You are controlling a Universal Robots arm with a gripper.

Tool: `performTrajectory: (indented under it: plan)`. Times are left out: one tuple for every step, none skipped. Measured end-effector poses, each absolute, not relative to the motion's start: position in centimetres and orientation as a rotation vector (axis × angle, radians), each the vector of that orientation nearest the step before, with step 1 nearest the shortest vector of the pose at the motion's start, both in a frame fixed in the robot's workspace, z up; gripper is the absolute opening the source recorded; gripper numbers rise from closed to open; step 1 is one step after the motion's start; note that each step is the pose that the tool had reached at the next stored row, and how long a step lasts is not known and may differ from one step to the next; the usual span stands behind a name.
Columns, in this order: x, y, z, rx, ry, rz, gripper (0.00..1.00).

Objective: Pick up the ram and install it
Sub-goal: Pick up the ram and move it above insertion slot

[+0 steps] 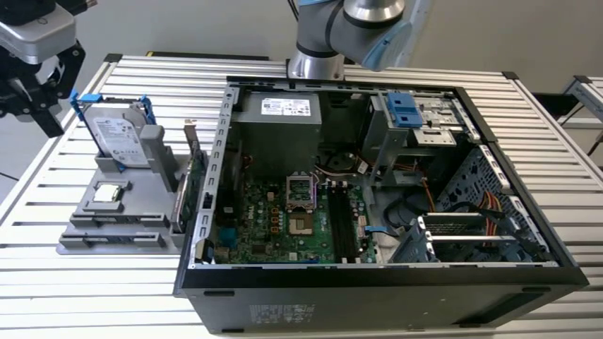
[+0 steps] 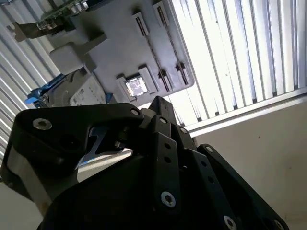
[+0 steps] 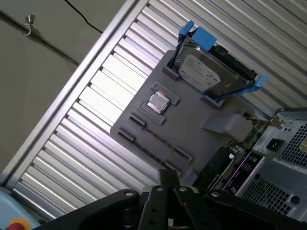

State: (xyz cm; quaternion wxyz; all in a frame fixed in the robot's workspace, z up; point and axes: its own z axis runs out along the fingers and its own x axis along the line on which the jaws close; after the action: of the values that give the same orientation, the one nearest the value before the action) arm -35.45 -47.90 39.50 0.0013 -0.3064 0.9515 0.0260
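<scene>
The black, jointed claw [image 1: 38, 106] hangs at the exterior view's left, by the edge of the ribbed metal counter [image 1: 104, 282] and near the grey moulded tray [image 1: 141, 240]. It is clenched. The slim ram sits in the tray.

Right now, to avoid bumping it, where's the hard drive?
Exterior view's left: the hard drive stands in the gray holder, between the pincer and the case.

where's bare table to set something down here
Bare table slats on the exterior view's right of the computer case, and on the camera's side of the gray holder. Crowded between holder and case, where a card stands.
</scene>
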Motion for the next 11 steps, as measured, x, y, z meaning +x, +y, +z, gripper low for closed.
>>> performTrajectory:
  plan:
    - [-35.46,-47.90,39.50,-0.991,2.978,0.082,0.00]
    - [-35.45,-47.90,39.50,-1.005,2.974,0.082,0.00]
    - [-35.45,-47.90,39.50,-1.019,2.969,0.082,0.00]
    - [-35.45,-47.90,39.50,-1.033,2.964,0.082,0.00]
    - [-35.45,-47.90,39.50,-1.048,2.960,0.082,0.00]
    - [-35.45,-47.90,39.49,-1.061,2.955,0.082,0.00]
    - [-35.45,-47.90,39.49,-1.074,2.950,0.082,0.00]
    - [-35.45,-47.90,39.50,-1.088,2.945,0.082,0.00]
    - [-35.45,-47.90,39.49,-1.101,2.941,0.082,0.00]
    - [-35.45,-47.90,39.50,-1.114,2.936,0.082,0.00]
    - [-35.45,-47.90,39.50,-1.127,2.932,0.082,0.00]
